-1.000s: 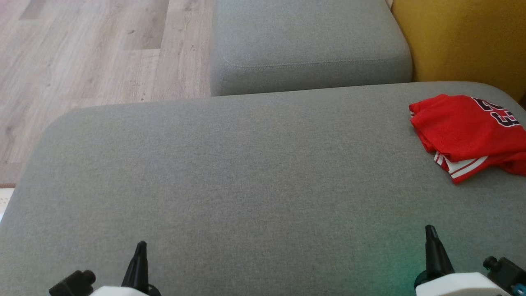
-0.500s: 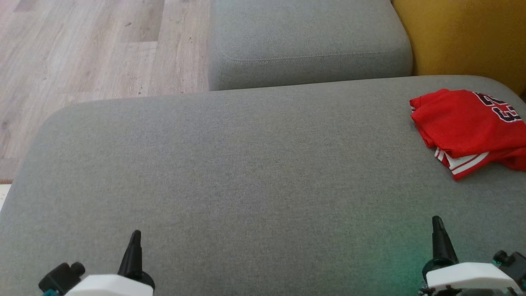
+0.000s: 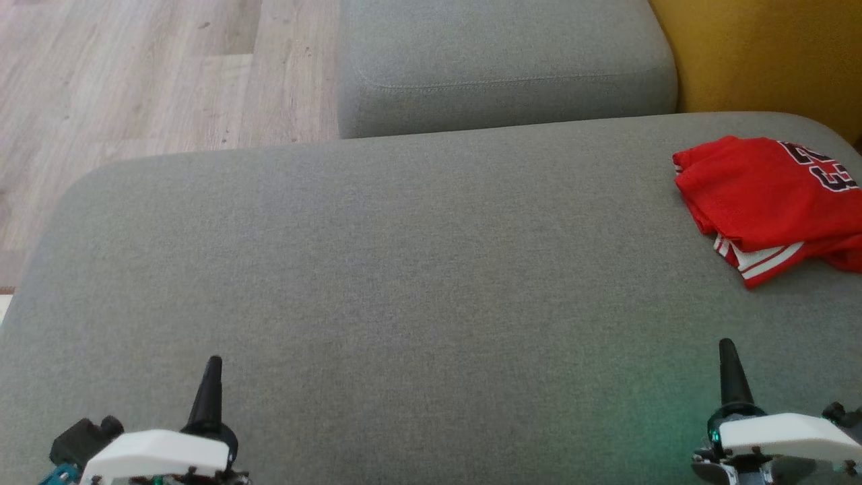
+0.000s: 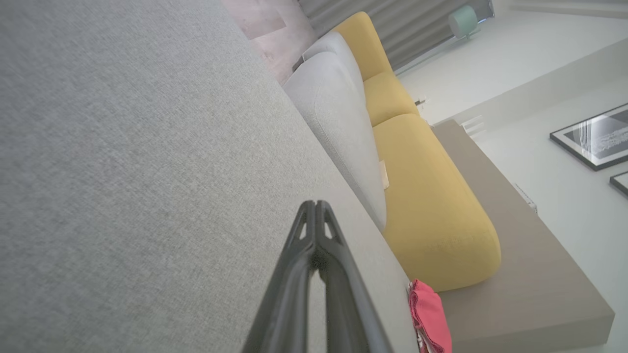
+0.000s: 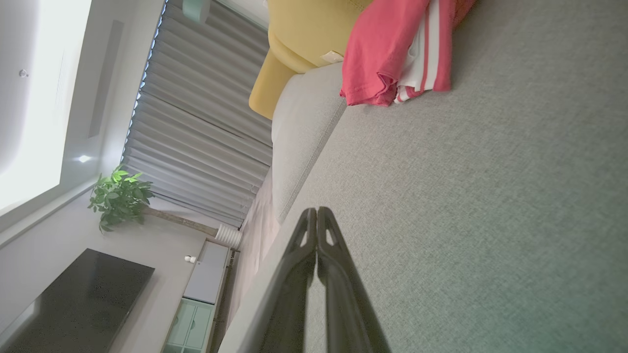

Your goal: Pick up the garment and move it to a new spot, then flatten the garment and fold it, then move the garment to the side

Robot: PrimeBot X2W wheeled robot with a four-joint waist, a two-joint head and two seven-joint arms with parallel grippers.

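At the right edge of the grey cushion [image 3: 404, 269] lay the folded garment [image 3: 761, 195] — seemingly nothing left to do — left gripper [image 3: 213, 367] and right gripper [image 3: 726, 347] empty, fingers together.

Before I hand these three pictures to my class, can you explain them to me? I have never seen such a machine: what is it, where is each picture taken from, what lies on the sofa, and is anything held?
It is a two-armed robot facing a grey sofa seat. The head view looks down from a camera on its head. The dark spike at lower left is the left end effector, and the one at lower right is the right end effector. The other two pictures come from a camera on each wrist, looking along that arm's own two fingers, so the room appears tilted. At the seat's far right lies a red garment with white stripes. Both end effectors are shut, hold nothing and are well apart from the garment.
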